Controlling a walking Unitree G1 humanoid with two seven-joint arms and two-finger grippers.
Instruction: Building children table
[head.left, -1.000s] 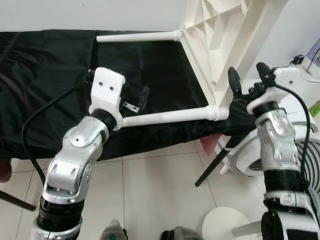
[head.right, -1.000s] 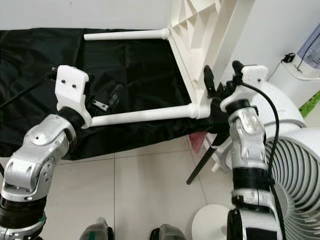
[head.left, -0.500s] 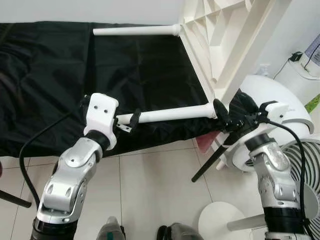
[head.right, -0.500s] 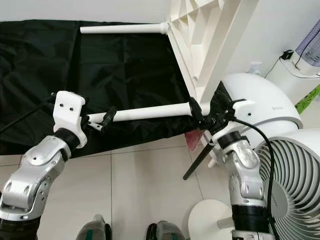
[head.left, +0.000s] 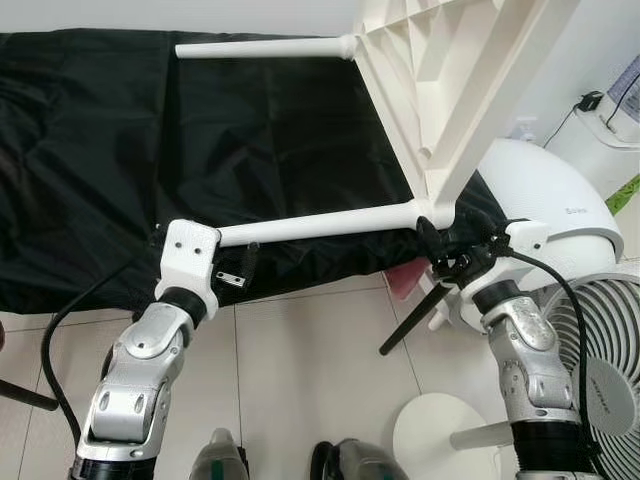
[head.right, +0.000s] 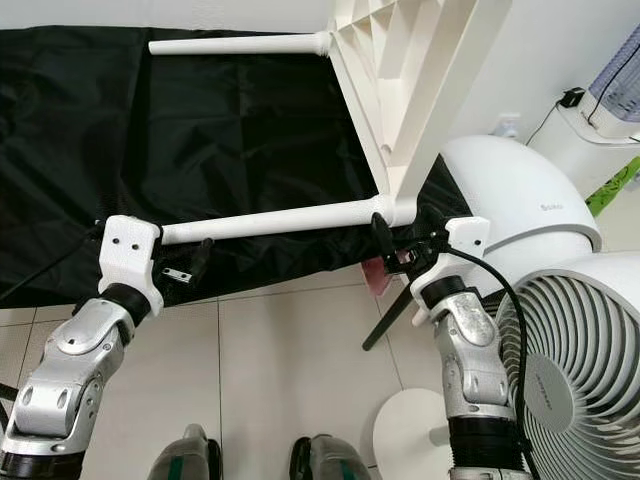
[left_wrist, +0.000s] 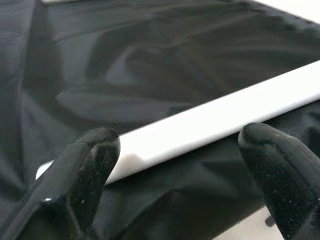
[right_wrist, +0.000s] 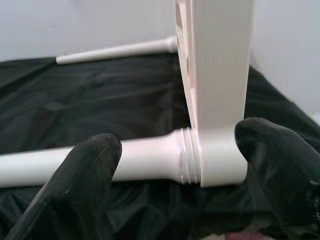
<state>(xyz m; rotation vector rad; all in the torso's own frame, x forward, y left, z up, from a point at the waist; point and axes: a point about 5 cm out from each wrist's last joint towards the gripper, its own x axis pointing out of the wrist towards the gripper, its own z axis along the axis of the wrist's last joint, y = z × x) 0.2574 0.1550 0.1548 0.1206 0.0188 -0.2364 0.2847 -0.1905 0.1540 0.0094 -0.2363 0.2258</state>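
My left claw (head.left: 243, 272) is hanging wide open under the near table leg (head.left: 320, 222), having dropped off it; my right claw (head.left: 437, 258) is gaping below the leg's threaded joint (right_wrist: 186, 155).

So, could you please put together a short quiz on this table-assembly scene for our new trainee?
1. True or false: both of the tabletop's legs in view point toward the robot's left.
2. Which tool sits by the lower leg's threaded joint? A) left tool B) right tool
3. Fill in: the white table lies over a ____ cloth.

Key: 1 true; 2 B; 3 black.
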